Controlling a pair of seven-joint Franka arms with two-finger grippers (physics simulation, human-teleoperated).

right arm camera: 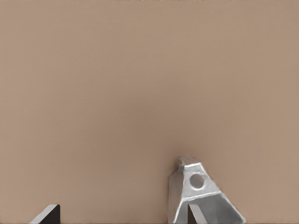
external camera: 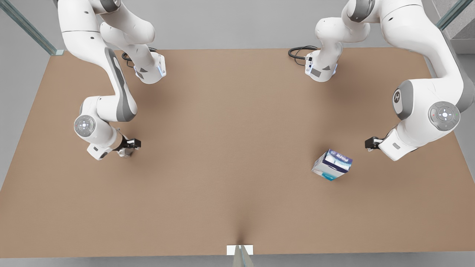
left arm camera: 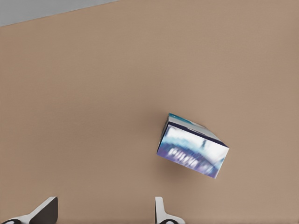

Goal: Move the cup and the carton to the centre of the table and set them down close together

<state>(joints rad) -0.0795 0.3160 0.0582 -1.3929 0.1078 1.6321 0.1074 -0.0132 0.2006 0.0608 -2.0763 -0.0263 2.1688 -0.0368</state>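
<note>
Left claw (external camera: 371,144) is released, with the carton (external camera: 332,164) just ahead on the tabletop (external camera: 230,148). Right claw (external camera: 130,145) is released beside the cup (right arm camera: 202,198). Centre each item between the fingers before clenching.

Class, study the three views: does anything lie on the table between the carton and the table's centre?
Nothing visible does. The carton sits toward the front view's right, and the brown table between it and the centre is bare. The left gripper, open, is beside the carton.
</note>
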